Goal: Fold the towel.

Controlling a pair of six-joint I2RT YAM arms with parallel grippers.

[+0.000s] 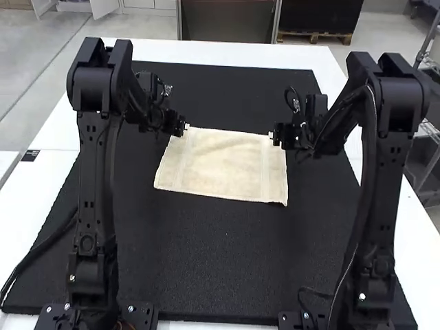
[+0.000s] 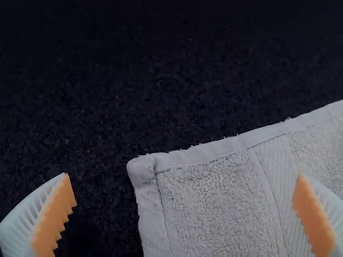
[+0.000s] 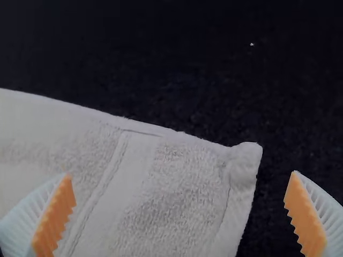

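A cream towel (image 1: pixel 223 168) lies spread on the black mat, a rough rectangle. At its far left corner is my left gripper (image 1: pixel 182 128), and at its far right corner my right gripper (image 1: pixel 276 136). In the left wrist view, the left gripper (image 2: pixel 187 214) is open, its fingers wide apart on either side of the towel's corner (image 2: pixel 144 168). In the right wrist view, the right gripper (image 3: pixel 179 214) is also open, with the other far corner (image 3: pixel 245 156) between its spread fingers. The cloth appears unheld.
The black mat (image 1: pixel 206 275) covers most of the white table (image 1: pixel 51 172). Both arms stand at the mat's near edge, one on each side of the towel. A small dark object (image 1: pixel 30 155) lies at the table's left edge.
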